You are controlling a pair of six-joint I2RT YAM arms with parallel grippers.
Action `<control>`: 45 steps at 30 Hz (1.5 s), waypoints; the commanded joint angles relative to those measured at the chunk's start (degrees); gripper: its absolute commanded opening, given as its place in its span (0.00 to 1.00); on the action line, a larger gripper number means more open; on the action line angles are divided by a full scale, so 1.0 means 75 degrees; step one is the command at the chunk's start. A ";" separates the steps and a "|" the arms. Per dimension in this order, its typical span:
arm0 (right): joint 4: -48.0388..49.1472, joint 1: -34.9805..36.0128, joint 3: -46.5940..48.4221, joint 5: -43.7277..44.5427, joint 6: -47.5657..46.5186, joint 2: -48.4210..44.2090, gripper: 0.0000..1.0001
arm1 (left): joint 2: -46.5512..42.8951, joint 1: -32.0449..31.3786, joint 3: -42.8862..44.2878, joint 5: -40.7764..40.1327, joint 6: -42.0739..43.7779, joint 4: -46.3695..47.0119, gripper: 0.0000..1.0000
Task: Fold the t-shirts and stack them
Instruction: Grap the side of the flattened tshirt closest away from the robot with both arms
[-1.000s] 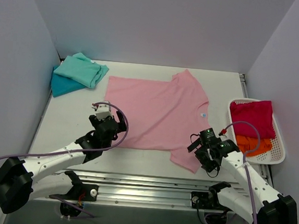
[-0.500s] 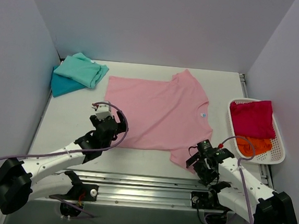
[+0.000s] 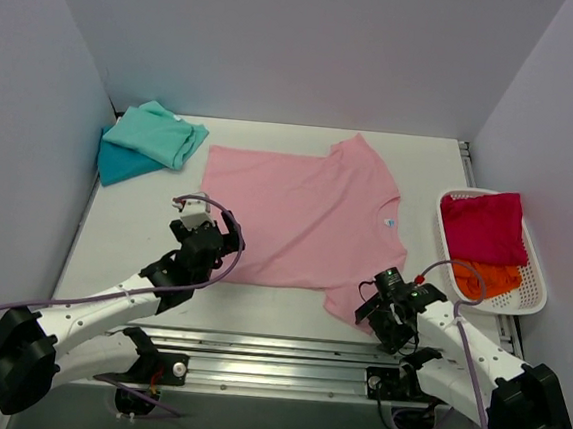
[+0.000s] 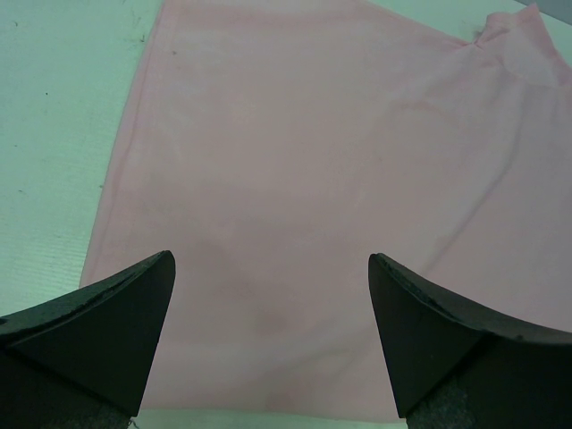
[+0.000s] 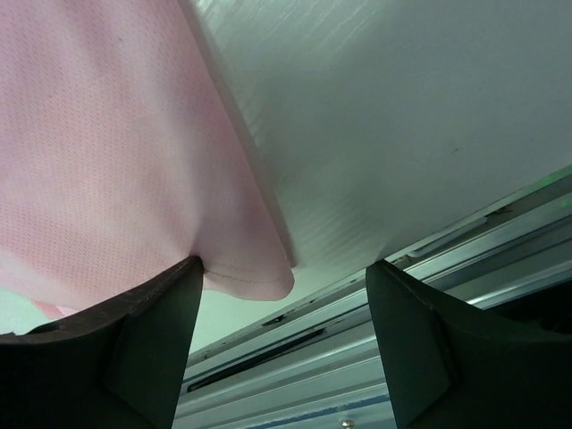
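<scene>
A light pink t-shirt (image 3: 301,221) lies spread flat in the middle of the table. My left gripper (image 3: 214,236) hovers over its near left hem, open wide, and pink cloth (image 4: 295,179) fills the space between its fingers (image 4: 268,259). My right gripper (image 3: 379,308) is low at the near sleeve's corner (image 5: 259,277). Its jaws are open, with that corner between them and the left finger (image 5: 152,331) touching the cloth. A folded mint green shirt (image 3: 155,133) lies on a teal blue one (image 3: 120,166) at the back left. Crimson red (image 3: 483,227) and orange (image 3: 488,280) shirts sit in the basket.
The white lattice basket (image 3: 538,297) stands at the right edge of the table. Metal rails (image 5: 375,357) run along the near table edge just beyond the right gripper. Walls close in the left, right and back sides.
My right gripper has moved down and toward the near edge to the pink sleeve corner, and its jaws have narrowed. The left arm has barely moved.
</scene>
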 commanded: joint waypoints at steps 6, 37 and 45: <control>0.0806 -0.0009 0.0804 0.0683 -0.0664 0.0841 0.49 | 0.0067 0.0029 0.0172 -0.0015 -0.0033 0.0073 0.98; 0.1251 -0.0126 0.0922 0.1327 -0.1156 0.1264 0.00 | -0.0144 -0.0088 -0.0202 0.0114 -0.3769 -0.4135 0.99; 0.1475 -0.0255 0.0957 0.1268 -0.1449 0.1499 0.00 | -0.0519 -0.0100 -0.0870 0.0161 -0.4474 -0.3877 0.93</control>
